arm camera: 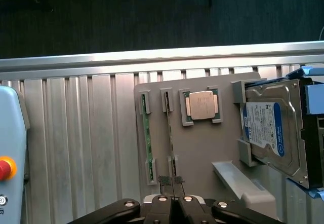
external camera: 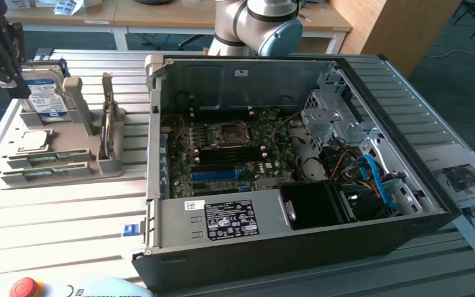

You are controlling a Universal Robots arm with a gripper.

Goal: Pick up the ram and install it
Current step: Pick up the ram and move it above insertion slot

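In the exterior view, the holder (external camera: pixel 81 133) sits on the table (external camera: pixel 56 210) at nine o'clock from the open computer case (external camera: pixel 262 260). On the holder, the hard drive (external camera: pixel 44 93) stands at twelve o'clock, with the processor (external camera: pixel 33 141) just beneath it. The ram (external camera: pixel 47 159) and a second stick (external camera: pixel 44 174) lie at six. Papers (external camera: pixel 460 179) lie at four o'clock from the case.

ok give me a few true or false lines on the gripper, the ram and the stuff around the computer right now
1. The gripper holds a ram stick. False: the gripper is shut on nothing, and both ram sticks sit in the gray holder.
2. The hard drive stands on edge in that holder. True.
3. The computer case is closed up. False: the computer case is open, with the motherboard showing.
4. A processor chip lies on the holder between the ram sticks and the hard drive. True.
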